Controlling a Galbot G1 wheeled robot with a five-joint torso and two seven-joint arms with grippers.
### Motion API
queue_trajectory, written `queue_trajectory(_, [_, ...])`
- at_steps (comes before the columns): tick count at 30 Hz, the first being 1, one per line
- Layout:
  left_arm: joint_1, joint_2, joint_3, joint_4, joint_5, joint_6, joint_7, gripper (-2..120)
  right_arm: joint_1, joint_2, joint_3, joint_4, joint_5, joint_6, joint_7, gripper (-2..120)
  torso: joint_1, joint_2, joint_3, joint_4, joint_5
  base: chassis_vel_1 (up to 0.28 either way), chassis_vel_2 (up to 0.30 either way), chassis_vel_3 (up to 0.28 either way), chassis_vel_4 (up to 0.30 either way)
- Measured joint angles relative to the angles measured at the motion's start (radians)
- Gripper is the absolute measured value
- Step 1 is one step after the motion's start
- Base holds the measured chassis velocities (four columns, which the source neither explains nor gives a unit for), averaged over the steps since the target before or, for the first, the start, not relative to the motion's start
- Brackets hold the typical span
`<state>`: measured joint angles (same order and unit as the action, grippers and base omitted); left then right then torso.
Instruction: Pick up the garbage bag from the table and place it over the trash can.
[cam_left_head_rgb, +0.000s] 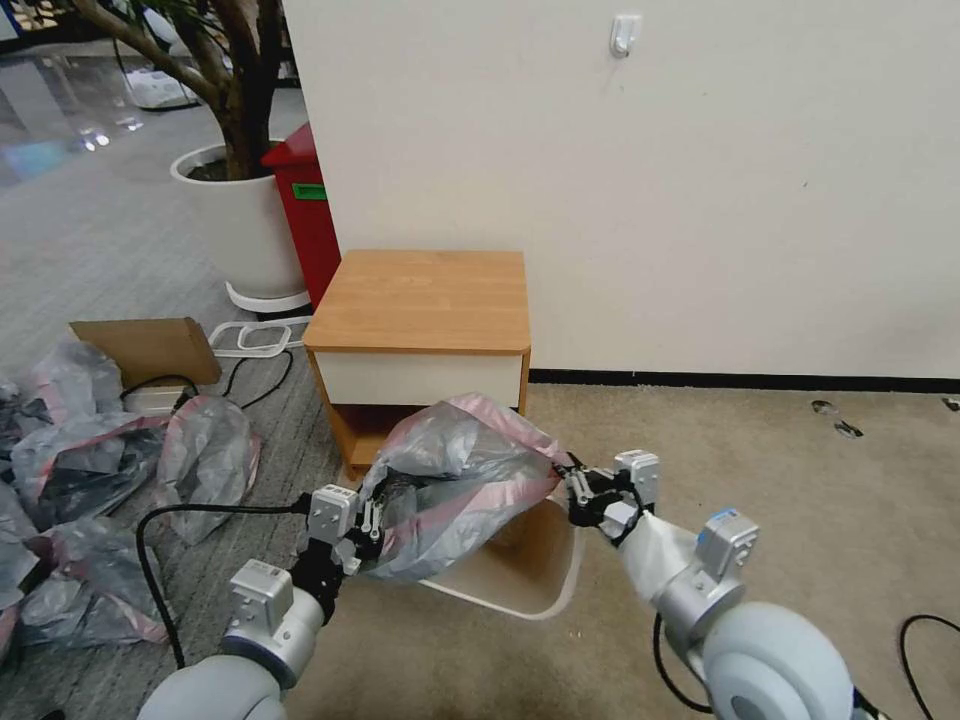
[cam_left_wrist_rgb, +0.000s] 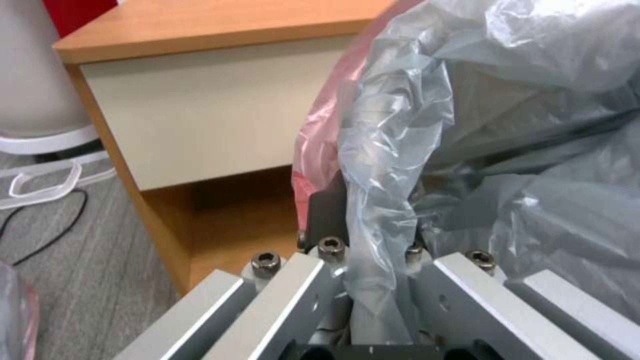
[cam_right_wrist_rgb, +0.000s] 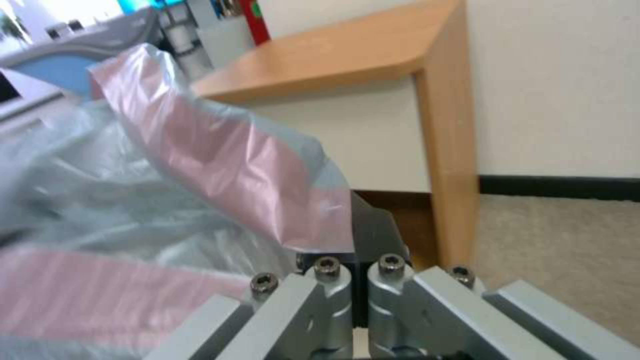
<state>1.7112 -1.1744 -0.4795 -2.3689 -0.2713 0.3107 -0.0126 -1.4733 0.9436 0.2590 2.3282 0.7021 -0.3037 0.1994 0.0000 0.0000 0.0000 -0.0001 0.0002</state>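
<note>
The garbage bag (cam_left_head_rgb: 460, 480), grey translucent plastic with a pink band, hangs stretched between both grippers just above the cream trash can (cam_left_head_rgb: 530, 585). My left gripper (cam_left_head_rgb: 368, 520) is shut on the bag's left edge; the left wrist view shows the bunched plastic (cam_left_wrist_rgb: 380, 200) pinched between the fingers. My right gripper (cam_left_head_rgb: 572, 488) is shut on the bag's right rim, where the pink band (cam_right_wrist_rgb: 253, 170) runs into the closed fingers. The bag covers the can's left and far part. The table (cam_left_head_rgb: 420, 300) stands right behind, its top bare.
Several similar grey-and-pink bags (cam_left_head_rgb: 90, 480) lie heaped on the floor at the left, beside a cardboard piece (cam_left_head_rgb: 150, 345) and black cables (cam_left_head_rgb: 250, 375). A white planter (cam_left_head_rgb: 235, 225) and a red bin (cam_left_head_rgb: 305, 210) stand left of the table. The wall (cam_left_head_rgb: 700, 180) is close behind.
</note>
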Motion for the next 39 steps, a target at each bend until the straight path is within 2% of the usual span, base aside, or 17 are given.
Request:
queue_trajectory(12, [-0.019, -0.006, -0.003, 0.001, -0.046, -0.015, -0.001, 0, -0.073, -0.109, 0.111, -0.005, 0.001, -0.023, -0.005, 0, 0.0, 0.0, 0.0, 0.0, -0.0001, 0.0, 0.0, 0.0, 0.0])
queue_trajectory(15, [-0.025, -0.011, -0.003, 0.005, -0.057, -0.015, -0.004, 0, -0.099, -0.134, 0.136, -0.003, 0.002, -0.029, -0.008, 4, 0.0, 0.0, 0.0, 0.0, -0.0001, 0.0, 0.0, 0.0, 0.0])
queue_trajectory(17, [-0.033, -0.017, -0.003, 0.007, -0.068, -0.015, -0.007, 0, -0.132, -0.162, 0.161, 0.005, 0.002, -0.037, -0.023, 15, 0.0, 0.0, 0.0, 0.0, -0.0001, 0.0, 0.0, 0.0, 0.0])
queue_trajectory(19, [-0.034, -0.019, -0.003, 0.007, -0.07, -0.014, -0.007, 0, -0.144, -0.173, 0.169, 0.007, 0.0, -0.04, -0.034, 18, 0.0, 0.0, 0.0, 0.0, -0.0001, 0.0, 0.0, 0.0, 0.0])
queue_trajectory(21, [-0.036, -0.023, 0.0, 0.005, -0.075, -0.013, -0.008, 0, -0.173, -0.209, 0.187, 0.017, -0.004, -0.05, -0.051, 30, 0.0, 0.0, 0.0, 0.0, -0.0001, 0.0, 0.0, 0.0, 0.0])
queue_trajectory(23, [-0.036, -0.024, 0.001, 0.004, -0.077, -0.013, -0.008, 0, -0.18, -0.219, 0.19, 0.02, -0.005, -0.054, -0.053, 33, 0.0, 0.0, 0.0, 0.0, -0.0001, 0.0, 0.0, 0.0, 0.0])
queue_trajectory(26, [-0.038, -0.034, 0.003, -0.001, -0.092, -0.011, -0.008, 0, -0.198, -0.244, 0.199, 0.027, -0.011, -0.076, -0.056, 46, 0.0, 0.0, 0.0, 0.0001, -0.0002, 0.0, 0.0, 0.0, 0.0])
queue_trajectory(30, [-0.039, -0.041, 0.005, -0.01, -0.117, -0.006, -0.01, 0, -0.202, -0.243, 0.202, 0.019, -0.023, -0.088, -0.052, 60, 0.0, 0.0, 0.0, 0.0001, -0.0002, 0.0, 0.0, 0.0, 0.0])
queue_trajectory(33, [-0.039, -0.042, 0.005, -0.025, -0.196, 0.017, -0.023, 0, -0.193, -0.223, 0.202, -0.003, -0.031, -0.089, -0.037, 73, 0.0, 0.0, 0.0, 0.0, -0.0001, 0.0, 0.0, 0.0, 0.0])
queue_trajectory(34, [-0.039, -0.042, 0.005, -0.025, -0.196, 0.017, -0.023, 0, -0.193, -0.223, 0.202, -0.003, -0.031, -0.089, -0.037, 73, 0.0, 0.0, 0.0, 0.0, -0.0001, 0.0, 0.0, 0.0, 0.0])
queue_trajectory(37, [-0.039, -0.042, 0.005, -0.028, -0.227, 0.027, -0.029, 0, -0.175, -0.192, 0.201, -0.03, -0.032, -0.089, -0.027, 89, 0.0, 0.0, 0.0, 0.0, -0.0001, 0.0, 0.0, 0.0, 0.0])
queue_trajectory(39, [-0.039, -0.041, 0.004, -0.028, -0.234, 0.029, -0.033, 0, -0.174, -0.182, 0.202, -0.036, -0.039, -0.088, -0.026, 93, 0.0, 0.0, 0.0, 0.0001, -0.0001, 0.0, 0.0, 0.0, 0.0])
